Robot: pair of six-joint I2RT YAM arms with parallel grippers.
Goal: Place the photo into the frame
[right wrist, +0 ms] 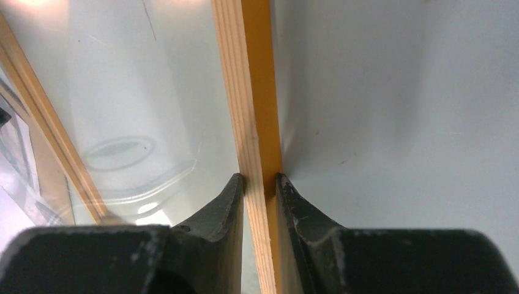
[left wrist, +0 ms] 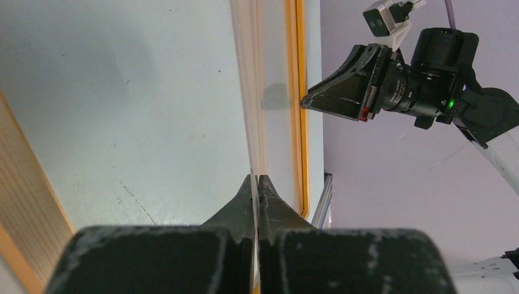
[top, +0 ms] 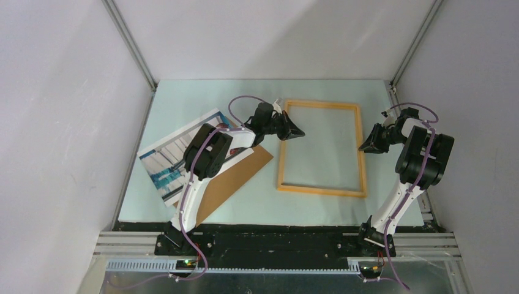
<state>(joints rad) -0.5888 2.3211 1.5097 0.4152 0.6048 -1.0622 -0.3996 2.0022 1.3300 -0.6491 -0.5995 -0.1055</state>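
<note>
The orange-yellow frame [top: 321, 191] lies flat mid-table. My right gripper [top: 365, 147] is shut on its right rail; in the right wrist view the fingers [right wrist: 262, 177] pinch the wooden rail [right wrist: 248, 92] from both sides. My left gripper [top: 298, 132] is just inside the frame's upper left part, shut [left wrist: 255, 179] on a thin pale sheet seen edge-on, apparently a clear pane. The far rail [left wrist: 297, 122] and the right gripper [left wrist: 306, 103] show beyond it. The photo [top: 168, 160] lies face up at the left, partly hidden under my left arm.
A plain brown backing board [top: 235, 177] lies slanted between the photo and the frame, partly under the photo and the left arm. Grey walls with metal posts close the table on three sides. A metal rail runs along the near edge.
</note>
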